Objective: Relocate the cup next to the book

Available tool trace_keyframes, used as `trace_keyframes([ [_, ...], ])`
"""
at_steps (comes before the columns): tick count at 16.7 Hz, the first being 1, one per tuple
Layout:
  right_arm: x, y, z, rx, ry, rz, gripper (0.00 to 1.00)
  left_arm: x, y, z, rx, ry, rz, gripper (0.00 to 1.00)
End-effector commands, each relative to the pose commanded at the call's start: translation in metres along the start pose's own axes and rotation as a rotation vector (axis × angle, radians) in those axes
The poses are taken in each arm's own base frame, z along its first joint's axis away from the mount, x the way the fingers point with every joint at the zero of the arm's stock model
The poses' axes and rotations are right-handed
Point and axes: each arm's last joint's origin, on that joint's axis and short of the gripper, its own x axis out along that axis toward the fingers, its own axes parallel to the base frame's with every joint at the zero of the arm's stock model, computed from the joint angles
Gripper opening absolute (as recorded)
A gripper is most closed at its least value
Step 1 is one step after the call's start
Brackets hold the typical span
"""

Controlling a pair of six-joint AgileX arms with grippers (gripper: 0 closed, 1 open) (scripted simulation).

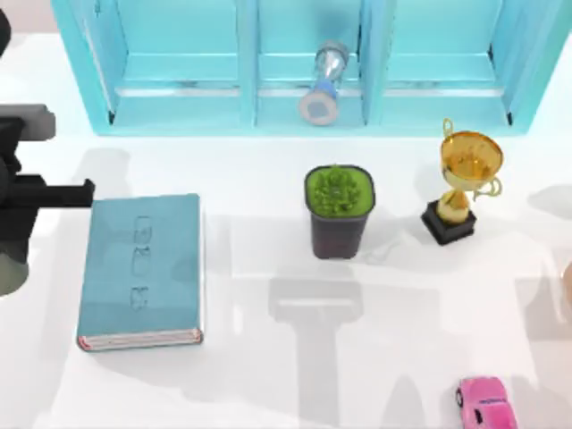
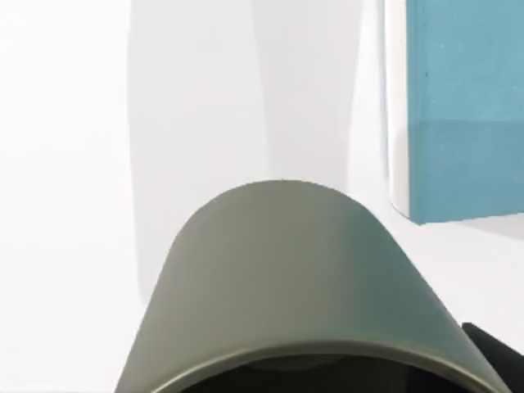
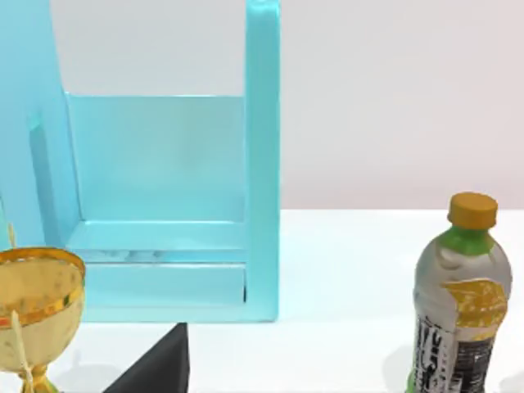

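Note:
The grey-olive cup (image 2: 286, 278) looms close in the left wrist view, its dark inside at the near rim. My left gripper (image 1: 18, 246) hangs at the table's left edge, just left of the book, and is shut on the cup; a dark finger (image 2: 495, 356) presses the cup's side. The teal-blue book (image 1: 138, 268) lies flat on the left part of the table, with white page edges and reddish trim along its front. A corner of the book (image 2: 467, 106) stands a short way beyond the cup, apart from it. My right arm is parked off the table's right side.
A light blue shelf unit (image 1: 304, 98) runs along the back with an hourglass (image 1: 322, 85) in it. A potted plant (image 1: 338, 210) and a gold trophy (image 1: 465, 183) stand mid-table. A pink toy car (image 1: 485, 404) sits at front right. A bottle (image 3: 460, 303) stands near the shelf.

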Motion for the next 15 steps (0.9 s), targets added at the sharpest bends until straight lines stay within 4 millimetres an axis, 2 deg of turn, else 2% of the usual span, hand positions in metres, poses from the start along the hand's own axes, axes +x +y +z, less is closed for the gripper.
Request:
trace_keyframes([
  [8,0.000,0.000,0.000,0.000,0.000,0.000,1.00,0.006,0.000,-0.003,-0.010,0.007,-0.003,0.00],
  [15,0.000,0.000,0.000,0.000,0.000,0.000,1.00,0.061,0.007,-0.004,-0.012,0.000,-0.002,0.00],
])
